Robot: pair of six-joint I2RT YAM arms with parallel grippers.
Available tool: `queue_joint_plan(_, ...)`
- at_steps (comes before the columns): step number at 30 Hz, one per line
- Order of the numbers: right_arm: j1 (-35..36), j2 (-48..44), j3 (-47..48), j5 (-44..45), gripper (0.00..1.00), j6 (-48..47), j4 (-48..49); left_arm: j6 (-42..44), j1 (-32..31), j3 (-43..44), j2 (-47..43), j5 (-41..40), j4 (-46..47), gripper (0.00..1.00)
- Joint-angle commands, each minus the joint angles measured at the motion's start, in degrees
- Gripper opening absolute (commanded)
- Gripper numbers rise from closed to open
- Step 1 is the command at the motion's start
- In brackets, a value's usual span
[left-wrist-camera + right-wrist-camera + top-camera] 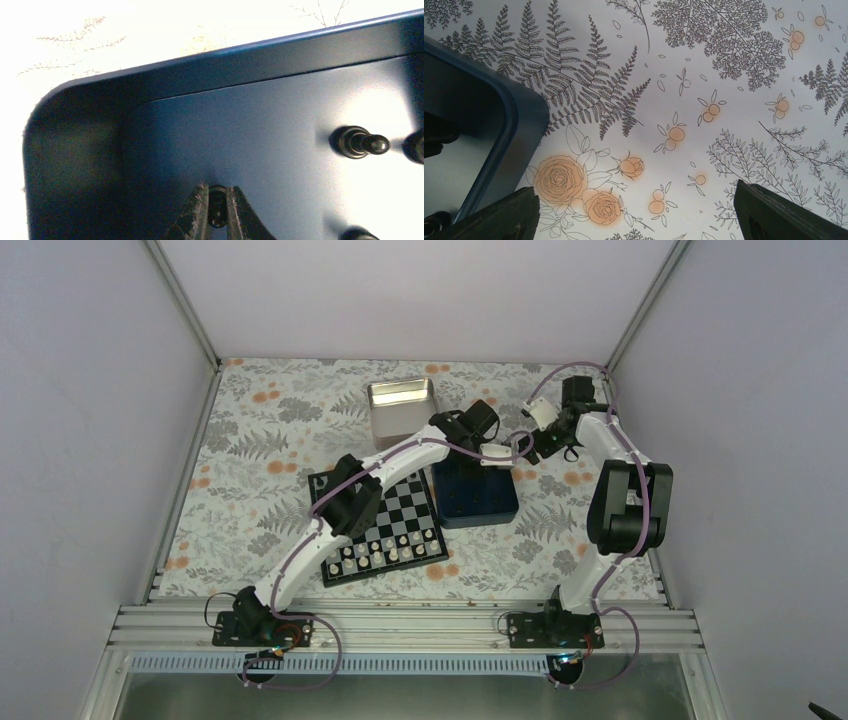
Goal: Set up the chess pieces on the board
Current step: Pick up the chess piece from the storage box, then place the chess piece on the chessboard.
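Navy box [200,75] mid-bench holds the left tool [217,191], clamped on one black chessman [217,209] beside its corner. From there the board [400,502] lies toward the bench's near-left corner. The right tool [636,197] hangs with its jaws apart, farther off.

Our left gripper [217,194] sat low inside the blue box [75,165], shut on one black piece [217,212]. The box wall stood ahead of it and curved round on its left. To its right we saw more black pieces [359,142] standing in the way, with bare box floor between them. Our right gripper [636,200] hung wide open over bare cloth [724,65]. Only a corner of the blue box poked in on its left.
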Motion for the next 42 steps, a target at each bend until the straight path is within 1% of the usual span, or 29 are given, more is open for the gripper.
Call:
queue_joint_plan(1,0.62,-0.04,0.07,-1.17,1.00,-0.25,-0.51,0.46,-0.72,2.78,-4.49,-1.24,-2.29,0.06)
queue_joint_plan(5,0.61,-0.10,0.14,-1.08,1.00,-0.21,-0.51,0.62,-0.90,3.05,-8.12,-2.82,-4.84,0.07)
queue_joint_plan(8,0.61,-0.21,0.10,-0.99,1.00,-0.30,-0.59,1.02,-0.84,0.29,-12.93,-4.86,-6.35,0.06)
queue_joint_plan(11,0.72,-0.27,0.20,-0.99,1.00,-0.34,-0.76,1.23,0.00,-9.80,-20.34,-7.64,-4.98,0.06)
queue_joint_plan(15,0.69,-0.32,0.22,-0.94,1.00,-0.46,-0.98,0.81,2.68,-28.72,-33.53,-11.79,0.98,0.07)
queue_joint_plan(19,0.99,0.05,0.65,-0.74,1.00,-0.35,-1.23,-1.29,7.72,-44.82,-45.82,-13.32,3.43,0.07)
queue_joint_plan(22,1.47,0.39,1.09,-0.32,1.00,-0.19,-1.56,-1.79,12.03,-56.83,-53.18,-14.45,5.85,0.07)
queue_joint_plan(24,1.92,0.48,1.26,-0.05,1.00,-0.04,-1.76,-1.79,14.91,-62.52,-56.83,-14.52,6.70,0.07)
queue_joint_plan(28,2.23,0.90,1.52,0.13,1.00,0.12,-1.98,-1.50,21.03,-70.33,-61.82,-11.75,8.12,0.07)
queue_joint_plan(32,2.33,1.24,1.78,-0.11,1.00,0.00,-2.39,-0.98,24.17,-76.22,-65.12,-11.56,10.54,0.07)
queue_joint_plan(42,2.38,2.23,1.96,-0.20,1.00,0.10,-2.70,0.56,30.60,-85.66,-65.13,-7.90,14.64,0.07)
